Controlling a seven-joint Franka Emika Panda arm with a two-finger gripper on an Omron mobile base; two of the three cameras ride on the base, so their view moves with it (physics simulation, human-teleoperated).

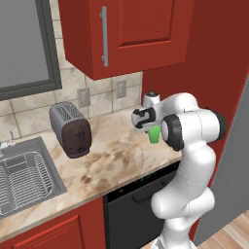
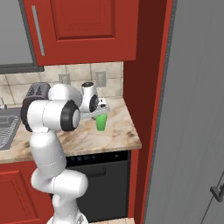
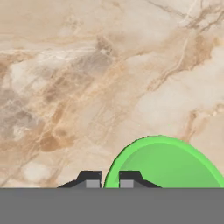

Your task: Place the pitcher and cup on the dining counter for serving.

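Cup (image 3: 168, 164) rim betw. hand (image 3: 109, 183) fingertips

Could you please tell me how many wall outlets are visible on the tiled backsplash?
2: one outlet behind the toaster, another further right, under the red cabinet. The arm may hide others.

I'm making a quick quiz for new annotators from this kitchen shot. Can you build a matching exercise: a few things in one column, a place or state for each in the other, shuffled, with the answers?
Things:
1. cup
2. toaster
3. gripper
4. dish rack

Places or states:
A. lying in the sink
B. green, standing near the counter's right end
C. fingers pinched on the cup's rim
D. dark, beside the sink, near the tiled wall

Pairs: 1-B, 2-D, 3-C, 4-A
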